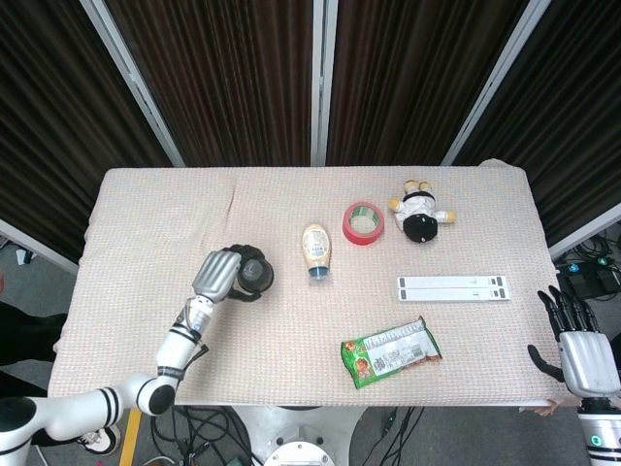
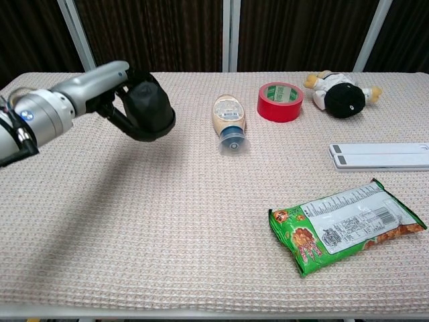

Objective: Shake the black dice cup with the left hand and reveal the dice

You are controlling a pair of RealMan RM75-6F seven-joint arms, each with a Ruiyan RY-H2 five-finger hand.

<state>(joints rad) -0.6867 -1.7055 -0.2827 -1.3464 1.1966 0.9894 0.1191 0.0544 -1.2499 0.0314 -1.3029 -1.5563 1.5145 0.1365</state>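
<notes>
Cup [image 2: 149,107] of black plastic sits wrapped in the left hand [image 2: 110,90], raised clear above the table [image 2: 167,221] left of its middle, mouth tilted rightward, while the idle, spread right hand [image 1: 582,349] hangs well apart.

1. Light was bright, even and soft on the desk [image 2: 201,221], apparently from overhead.
2. Shadows were faint; a dim smudge lay under the raised left robot hand [image 2: 100,90].
3. Curtains [image 1: 223,78] stayed dark.
4. Both views were sharp.
</notes>
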